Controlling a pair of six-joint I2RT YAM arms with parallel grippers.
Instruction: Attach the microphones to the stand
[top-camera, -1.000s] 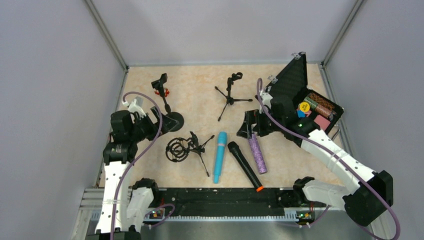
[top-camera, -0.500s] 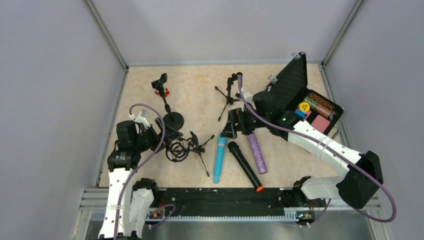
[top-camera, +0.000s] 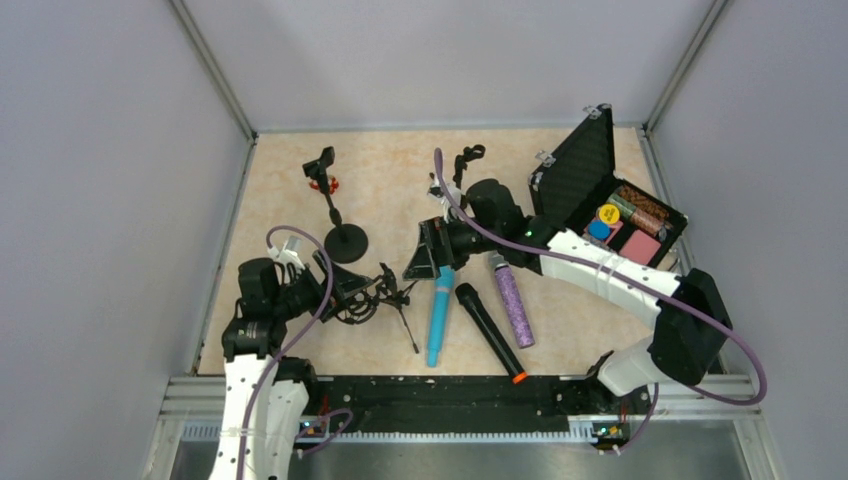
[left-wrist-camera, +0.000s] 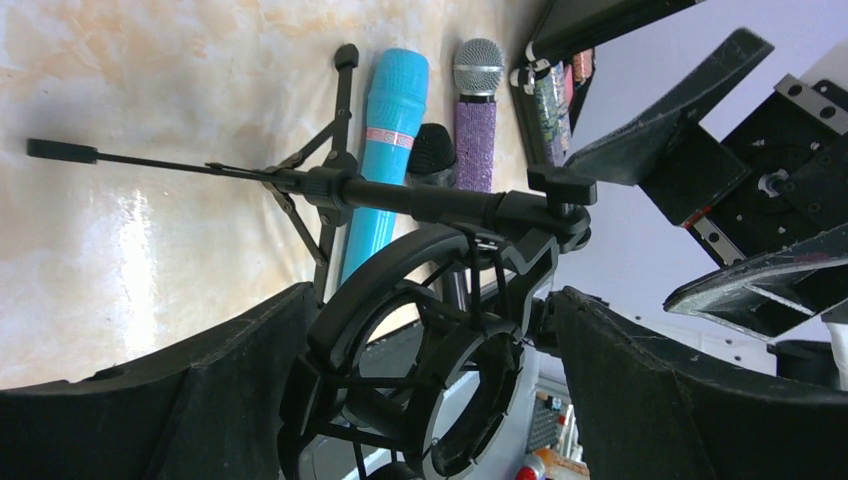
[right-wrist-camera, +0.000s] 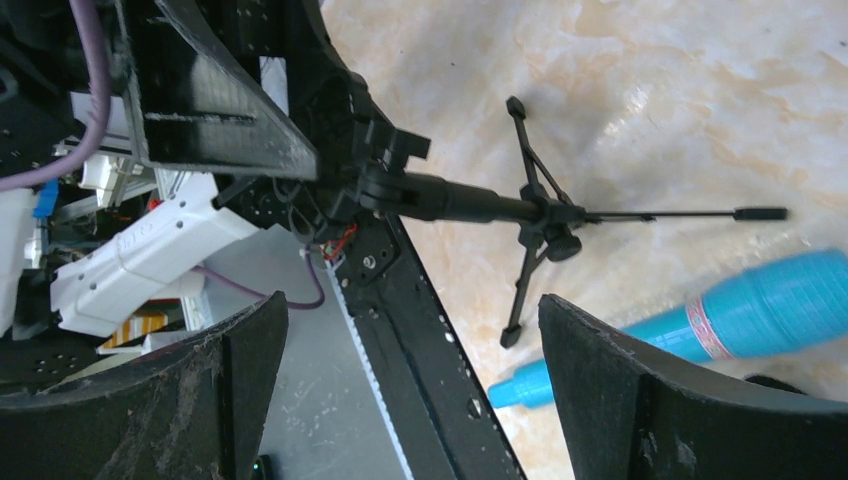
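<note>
Turquoise, black with an orange end, and glittery purple: the three microphones lie flat on the beige table (top-camera: 390, 190), close together toward the near edge, and none sits in a stand. The turquoise microphone (top-camera: 437, 318) is leftmost, the black microphone (top-camera: 488, 330) lies slanted in the middle with its orange tip nearest the rail, and the purple microphone (top-camera: 513, 305) is on the right, its silver mesh head pointing toward the back of the table. Just left of them a tripod stand (top-camera: 392, 292) is upright on its three legs, its shock-mount ring (left-wrist-camera: 400, 370) toward the left arm. The left gripper (left-wrist-camera: 435, 310) has its jaws spread, one finger on each side of that ring; contact cannot be confirmed. The right gripper (top-camera: 424, 258) hangs over the table beside the far end of the turquoise microphone, jaws wide apart and holding nothing. Further back, a round-base stand (top-camera: 345, 240) stands upright at left, a second tripod stand (top-camera: 465, 160) is partly hidden behind the right arm, and an open black case (top-camera: 585, 165) sits at rear right.
</note>
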